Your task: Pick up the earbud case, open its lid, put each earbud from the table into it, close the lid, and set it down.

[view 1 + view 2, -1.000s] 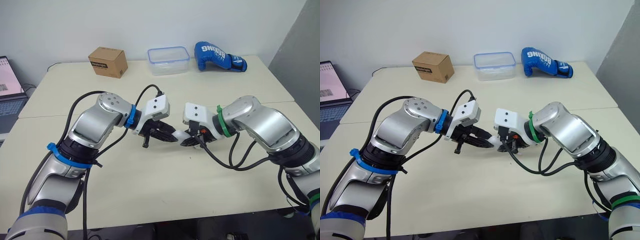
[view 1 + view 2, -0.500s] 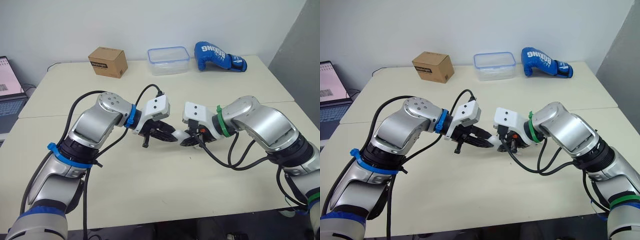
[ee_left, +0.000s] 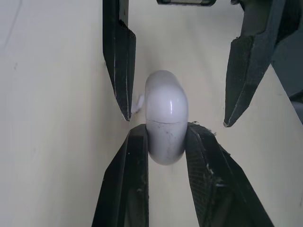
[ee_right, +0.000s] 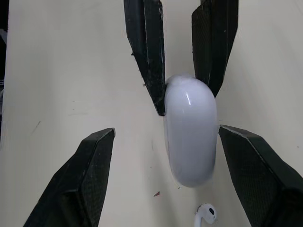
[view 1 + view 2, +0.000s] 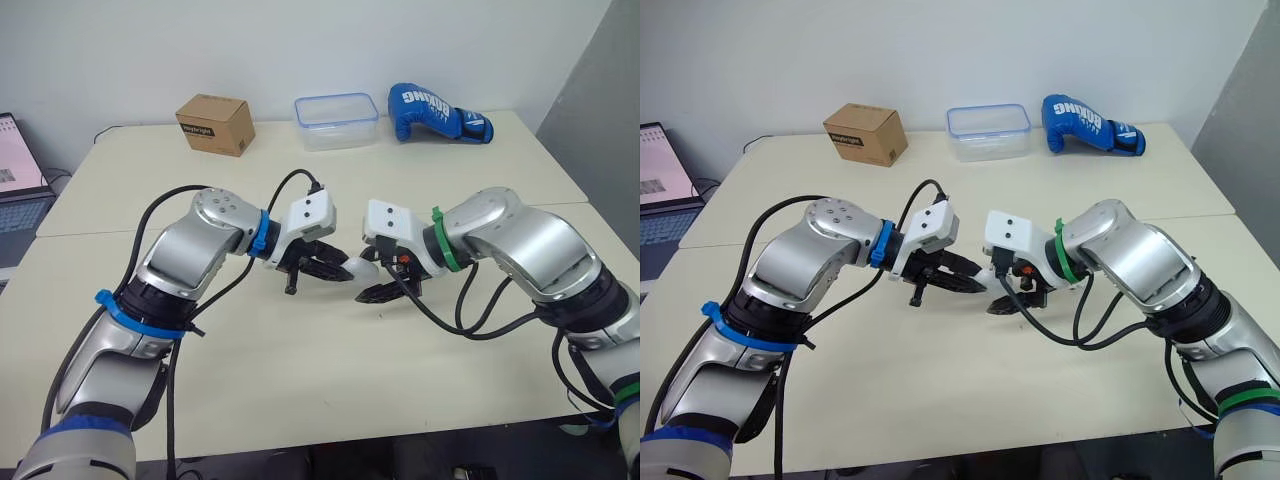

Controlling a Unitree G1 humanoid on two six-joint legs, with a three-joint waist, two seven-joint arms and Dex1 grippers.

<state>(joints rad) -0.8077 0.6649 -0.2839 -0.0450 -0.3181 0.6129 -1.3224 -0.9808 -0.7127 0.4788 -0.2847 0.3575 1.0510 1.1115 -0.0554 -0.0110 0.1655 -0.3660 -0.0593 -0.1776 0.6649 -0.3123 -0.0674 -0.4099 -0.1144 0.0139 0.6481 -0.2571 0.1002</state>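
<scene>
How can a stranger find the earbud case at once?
Look at the middle of the beige table. There the left gripper clamps a smooth, white, pill-shaped case. The earbud nearby is also white, but it is smaller and lies loose on the table.
</scene>
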